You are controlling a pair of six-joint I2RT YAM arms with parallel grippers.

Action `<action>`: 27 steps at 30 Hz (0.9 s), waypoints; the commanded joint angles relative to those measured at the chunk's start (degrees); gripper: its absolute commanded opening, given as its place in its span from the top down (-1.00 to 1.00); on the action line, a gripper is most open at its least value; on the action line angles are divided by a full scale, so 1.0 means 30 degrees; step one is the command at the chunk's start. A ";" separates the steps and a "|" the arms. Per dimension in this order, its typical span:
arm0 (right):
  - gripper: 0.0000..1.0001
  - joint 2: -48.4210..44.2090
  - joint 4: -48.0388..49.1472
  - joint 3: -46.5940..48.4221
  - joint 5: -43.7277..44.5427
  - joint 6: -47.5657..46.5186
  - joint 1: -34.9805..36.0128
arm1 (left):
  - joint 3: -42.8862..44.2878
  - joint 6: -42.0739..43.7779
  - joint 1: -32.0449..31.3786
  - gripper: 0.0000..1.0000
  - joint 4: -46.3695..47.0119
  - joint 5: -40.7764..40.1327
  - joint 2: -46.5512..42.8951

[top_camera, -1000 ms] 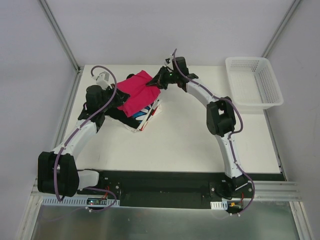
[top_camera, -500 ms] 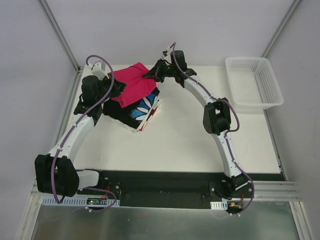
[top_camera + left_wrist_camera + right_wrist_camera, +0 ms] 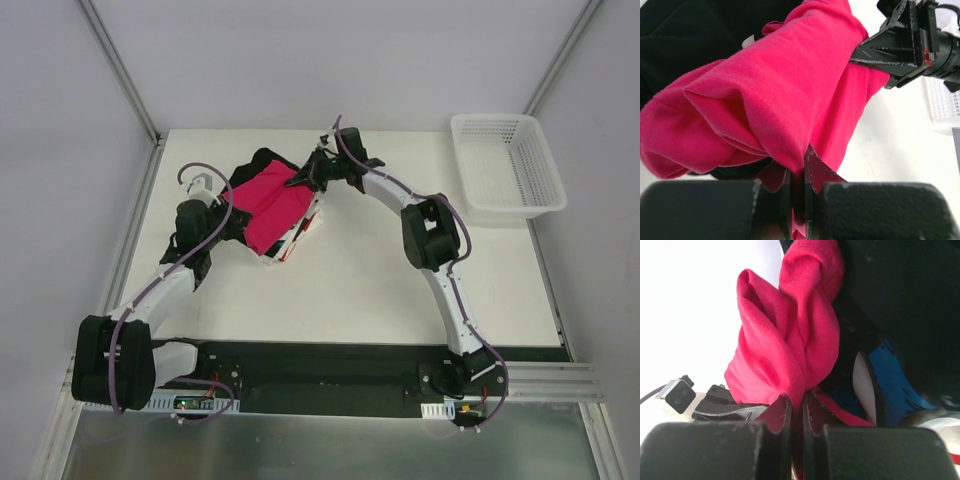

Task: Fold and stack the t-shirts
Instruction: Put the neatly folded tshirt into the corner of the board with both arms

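The crimson-pink t-shirt point(image 3: 268, 201) is folded and lies over a stack of folded tees at the table's back left. The black tee with blue-and-white print point(image 3: 262, 160) shows under it, with white and red edges point(image 3: 296, 241) at the stack's front. My left gripper point(image 3: 232, 219) is shut on the pink tee's left edge point(image 3: 790, 125). My right gripper point(image 3: 303, 177) is shut on its right edge point(image 3: 795, 350). The black printed tee point(image 3: 890, 370) lies just beneath the right gripper.
A white plastic lattice basket point(image 3: 505, 165) stands at the back right of the table. The white table point(image 3: 380, 280) ends at metal frame rails on both sides. My two arm bases sit at the near edge.
Both grippers have come down and toward the front with the pink tee. It hung raised above the stack half a second ago and now lies flatter on the black tee.
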 commanded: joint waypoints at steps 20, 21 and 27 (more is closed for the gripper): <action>0.99 0.0005 0.1331 0.0939 0.1714 0.0953 -0.1197 | -0.1507 -0.2317 0.0064 1.00 0.6188 0.1916 0.3720; 0.99 0.0152 0.1331 0.1116 0.1656 0.1011 -0.1168 | -0.1565 -0.2200 0.0064 1.00 0.5866 0.1682 0.3484; 0.32 0.0973 0.1244 0.2463 0.1041 0.1393 -0.1139 | -0.1916 -0.1908 0.0064 1.00 0.4780 0.0919 0.1900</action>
